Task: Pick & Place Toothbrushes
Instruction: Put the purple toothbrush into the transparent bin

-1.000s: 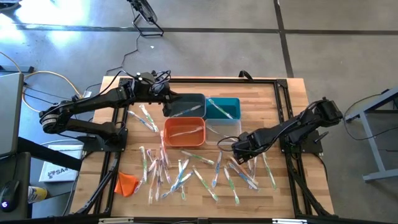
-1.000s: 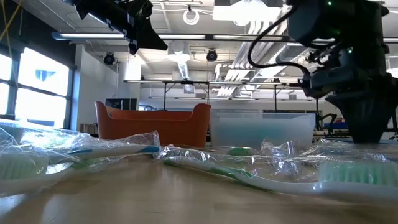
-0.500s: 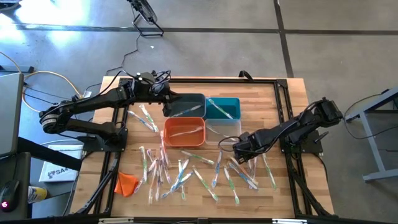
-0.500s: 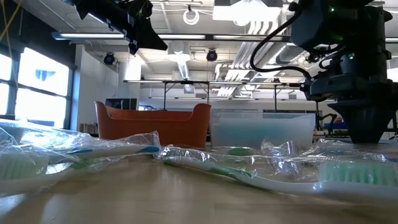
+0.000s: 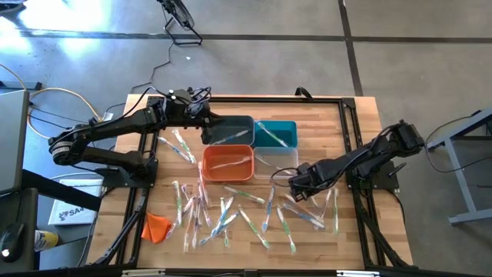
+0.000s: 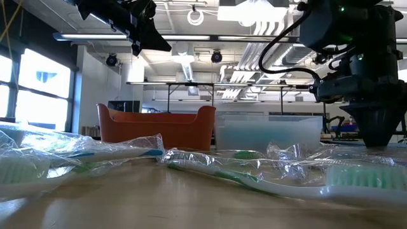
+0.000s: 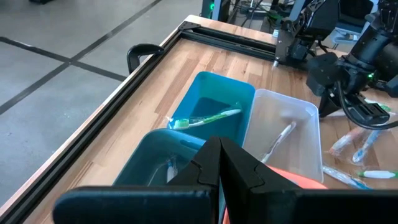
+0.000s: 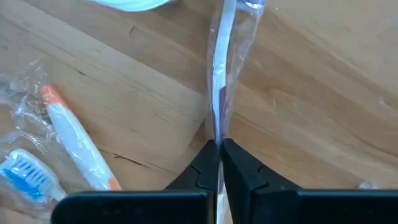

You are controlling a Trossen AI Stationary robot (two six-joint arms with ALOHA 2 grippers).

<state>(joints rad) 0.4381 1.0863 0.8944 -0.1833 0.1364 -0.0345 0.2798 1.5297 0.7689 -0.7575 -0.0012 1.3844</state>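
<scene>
your right gripper (image 8: 219, 146) is down at the bench (image 5: 323, 123), just past the clear bin (image 5: 278, 163) on the side away from the orange bin (image 5: 227, 163). its fingers are pressed together on a wrapped toothbrush (image 8: 222, 74), with the clear wrapper pinched between the tips and the rest of the brush running straight ahead of the gripper toward the clear bin's rim. beside it, to one side of the fingers, lie two other brushes, one with an orange and white handle and one with a blue head (image 8: 68, 146), not touching the gripper. from above you see the same gripper (image 5: 297, 181) sitting at the edge of the loose pile (image 5: 231, 215), which spreads across the bench on the near side of the bins; whether the pinched brush is already off the wood is hard to tell from there. in the low view the gripper (image 6: 376, 141) reaches down to the crinkled wrappers.

your left gripper (image 5: 206, 129) hangs above the grey bin (image 5: 234, 129), fingers together and holding nothing. ahead of its fingers (image 7: 217, 163) the teal bin (image 7: 214, 106) holds a green brush (image 7: 205, 118), and the clear bin next to it holds a white one (image 7: 278, 138). the grey bin directly under the gripper also has a brush in it (image 7: 170, 169). an orange lump (image 5: 156, 226) lies far from both grippers near the bench's near corner on the left arm's side.
</scene>
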